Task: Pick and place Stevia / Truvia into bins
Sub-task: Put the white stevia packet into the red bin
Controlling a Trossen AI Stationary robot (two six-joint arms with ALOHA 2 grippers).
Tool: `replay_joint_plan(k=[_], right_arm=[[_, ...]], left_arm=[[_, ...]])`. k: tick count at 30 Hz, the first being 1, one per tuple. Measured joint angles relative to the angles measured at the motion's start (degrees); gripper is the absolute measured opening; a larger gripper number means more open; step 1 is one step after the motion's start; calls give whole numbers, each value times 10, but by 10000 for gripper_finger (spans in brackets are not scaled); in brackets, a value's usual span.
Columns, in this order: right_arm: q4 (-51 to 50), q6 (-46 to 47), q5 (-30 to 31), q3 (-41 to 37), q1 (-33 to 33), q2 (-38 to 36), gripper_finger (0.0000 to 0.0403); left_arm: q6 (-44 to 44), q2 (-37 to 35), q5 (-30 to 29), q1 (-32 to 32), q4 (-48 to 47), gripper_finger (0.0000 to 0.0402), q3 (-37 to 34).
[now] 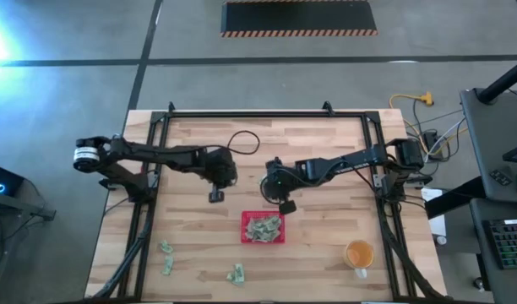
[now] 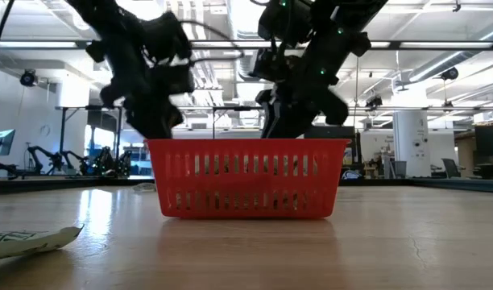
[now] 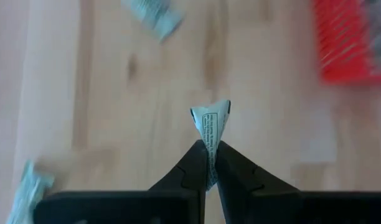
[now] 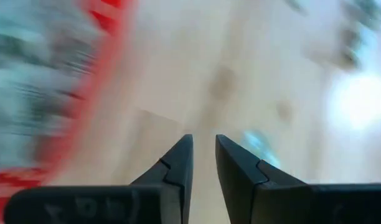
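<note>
My left hand (image 3: 208, 163) is pinching a sachet (image 3: 210, 124), raised over the worktop (image 1: 326, 245). Red tray (image 1: 245, 228) lies toward four o'clock from it, near. Right hand (image 4: 204, 163), slightly spread and empty, hangs just off the tray's one o'clock corner.

The red tray (image 1: 263, 228) sat mid-table with sachets (image 1: 264, 226) piled inside. Behind it, the left gripper (image 1: 216, 195) and right gripper (image 1: 285, 206) hung close on either side, narrowing the way in from the back. In front of the tray, three loose sachets (image 1: 167, 257) lay scattered toward the left, and an orange cup (image 1: 359, 252) stood to its right. Behind the tray, to the left, another loose sachet lay on the wooden table (image 1: 318, 140).
</note>
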Motion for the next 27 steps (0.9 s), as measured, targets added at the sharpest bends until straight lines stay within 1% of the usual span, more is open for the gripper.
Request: replay_joint_plan(k=[2,5,9,12,19,24,27], right_arm=[[-9,10,46,0,0,0,59],[-19,18,75,0,0,0,59],[-20,19,77,-4,0,0,59],[-20,19,77,-10,-4,0,59],[-19,24,79,-32,-36,0,59],[-12,44,78,-45,-62,0,59],[-3,56,78,-46,-69,0,61]], left_arm=[[0,0,3,-17,12,12,12],[1,0,4,-44,38,12,25],[1,0,9,-81,90,12,29],[1,0,28,-107,131,12,29],[2,3,35,-169,215,12,28],[6,21,34,-204,251,12,27],[8,34,33,-212,263,12,27]])
